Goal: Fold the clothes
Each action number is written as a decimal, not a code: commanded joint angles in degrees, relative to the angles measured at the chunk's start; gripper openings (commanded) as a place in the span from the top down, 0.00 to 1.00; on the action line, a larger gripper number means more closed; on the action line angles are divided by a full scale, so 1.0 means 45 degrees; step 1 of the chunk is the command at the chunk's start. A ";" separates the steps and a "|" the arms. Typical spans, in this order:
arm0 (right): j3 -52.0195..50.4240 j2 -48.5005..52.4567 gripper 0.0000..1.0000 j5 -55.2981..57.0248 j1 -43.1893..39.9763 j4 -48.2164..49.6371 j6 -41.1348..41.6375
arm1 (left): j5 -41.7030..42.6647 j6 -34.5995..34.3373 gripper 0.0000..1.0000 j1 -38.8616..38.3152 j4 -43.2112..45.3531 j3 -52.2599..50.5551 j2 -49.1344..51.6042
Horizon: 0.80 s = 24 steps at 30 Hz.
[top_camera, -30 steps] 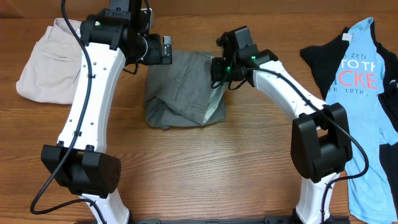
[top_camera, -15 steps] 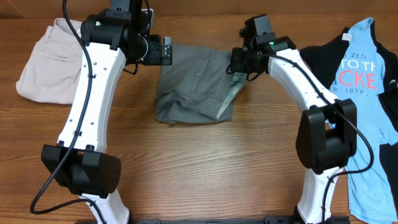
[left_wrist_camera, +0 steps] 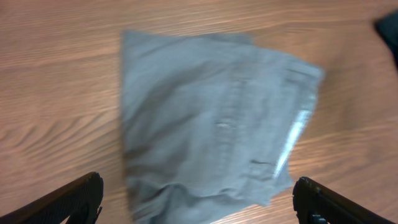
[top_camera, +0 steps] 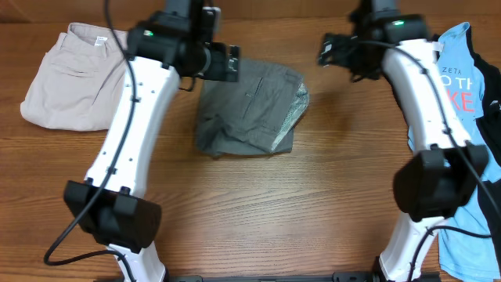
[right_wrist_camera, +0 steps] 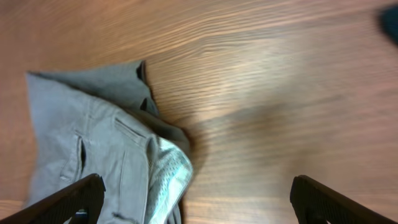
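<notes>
The dark grey shorts [top_camera: 249, 110] lie folded and rumpled on the table, with pale mesh lining [top_camera: 296, 108] showing along their right edge. My left gripper [top_camera: 233, 63] hovers open over the shorts' upper left part; in the left wrist view the shorts [left_wrist_camera: 211, 118] fill the space ahead of the open left gripper [left_wrist_camera: 198, 186]. My right gripper [top_camera: 325, 51] hangs open to the upper right of the shorts, clear of them. In the right wrist view the shorts [right_wrist_camera: 93, 143] lie at the lower left, and the right gripper [right_wrist_camera: 197, 183] holds nothing.
Beige shorts [top_camera: 66, 78] lie at the far left. A light blue red-lettered T-shirt [top_camera: 466, 94] lies at the right edge, partly behind my right arm, with a strip of black garment [top_camera: 494, 104] beside it. Bare wood table [top_camera: 274, 204] lies in front.
My right gripper dragged the grey shorts' right edge rightwards, then let go, opened and rose away to the upper right. The left arm shifted slightly right and stayed open.
</notes>
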 commanded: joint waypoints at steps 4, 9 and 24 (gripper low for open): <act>0.0301 -0.0369 0.00 -0.1826 -0.3138 -0.1049 0.0588 | -0.0029 0.0471 0.00 -0.2302 0.1307 -0.0068 0.1933; 0.0301 -0.0369 0.00 -0.1967 -0.4269 -0.1520 0.0131 | -0.0015 0.0097 0.00 -0.3186 0.2254 -0.0068 0.3589; 0.0291 -0.0369 0.00 -0.1875 -0.4401 -0.1656 -0.0180 | -0.1817 0.0136 0.00 -0.4138 0.2181 -0.0068 0.6188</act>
